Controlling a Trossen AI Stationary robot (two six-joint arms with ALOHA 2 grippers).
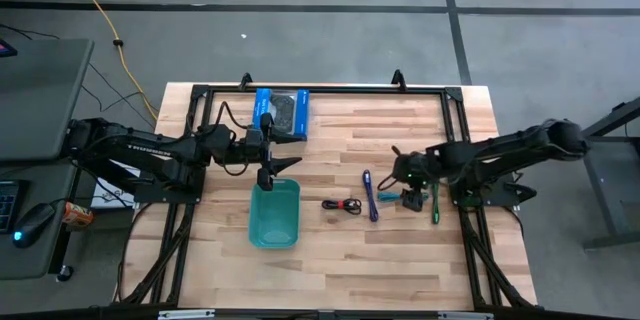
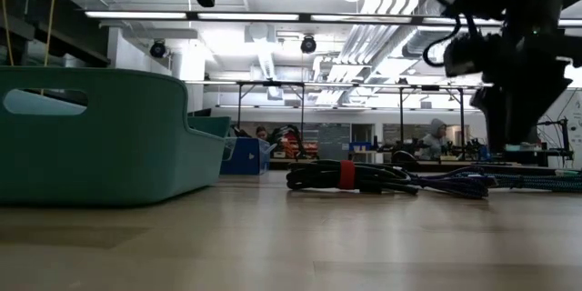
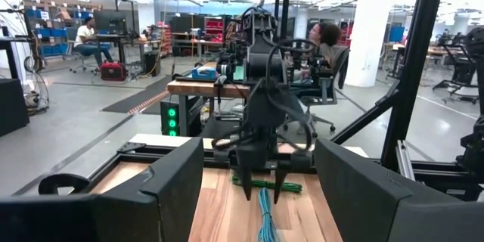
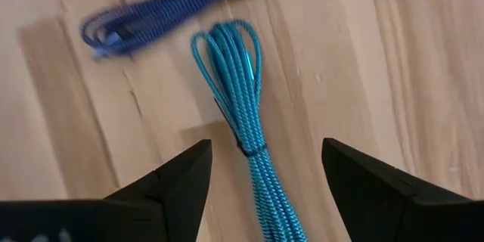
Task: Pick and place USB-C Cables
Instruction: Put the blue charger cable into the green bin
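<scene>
Because the blue-teal cable (image 4: 249, 132) lies loose on the table (image 1: 400, 260) beside the purple cable (image 4: 162, 11), the right gripper (image 4: 265, 170) hangs over it with jaws spread, apparently lined up to straddle it. Over the teal bin (image 1: 274, 230), the left gripper (image 1: 268, 163) waits released and empty.

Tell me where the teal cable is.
In the high view the teal cable lies on the table's right half, between the purple cable and the green cable, under the right tool.

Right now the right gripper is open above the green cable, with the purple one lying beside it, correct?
Not quite: the right gripper is open above the blue-teal cable, not the green one. The right wrist view shows it, with the purple cable lying beside it.
</scene>
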